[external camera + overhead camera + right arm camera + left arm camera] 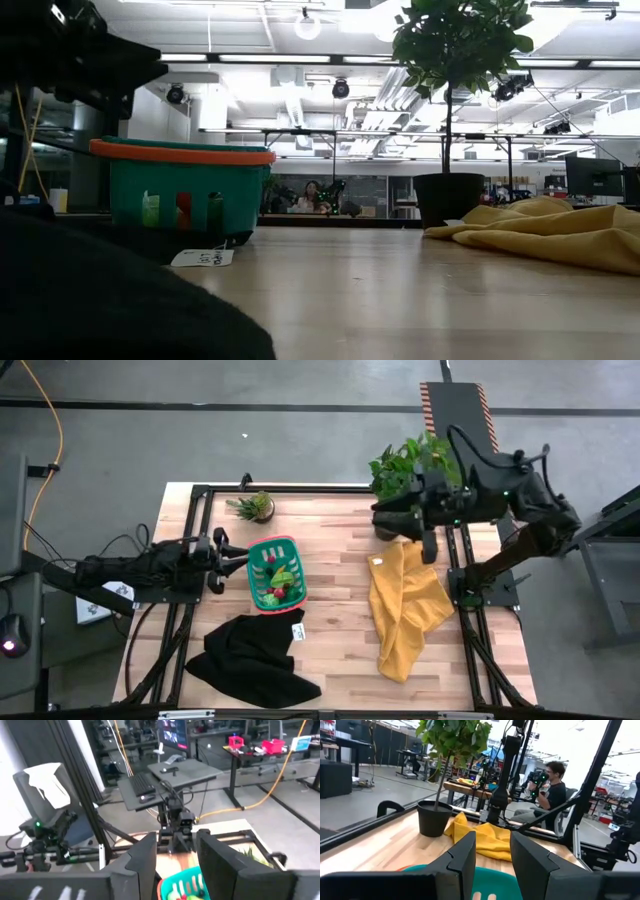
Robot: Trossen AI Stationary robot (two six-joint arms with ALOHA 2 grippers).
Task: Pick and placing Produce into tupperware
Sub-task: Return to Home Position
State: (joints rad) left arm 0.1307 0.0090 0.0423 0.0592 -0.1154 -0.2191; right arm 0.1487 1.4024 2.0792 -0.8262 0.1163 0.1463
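Bench [340,640], front edge first: a black cloth [250,658] lies crumpled at front-left and fills the low view's foreground. A white tag [203,258] lies on the wood just past it, in front of the basket.

The basket [275,573] sits upright left of centre, just behind the black cloth, red-pink rim on top. The produce [281,582] is inside it, green, yellow-green and red pieces heaped together. In the low view, green and red bits show through the basket's side slots.

The left end effector [236,558] is at the basket's left rim and raised above it. It is released: fingers [462,862] are apart with nothing between them. Its wrist view shows the teal basket just under the fingers. It doesn't touch the rim.

A yellow cloth [405,605] lies rumpled right of centre, well apart from the basket. The right end effector [425,532] hangs over the cloth's far end, just beside the big plant's pot. It is also released and holds nothing. It faces across the bench toward the basket and the left arm.

Back edge: a small plant [255,507] stands behind the basket and the big plant [410,465] stands at back-right. Beyond the bench a person [552,787] sits in the room.
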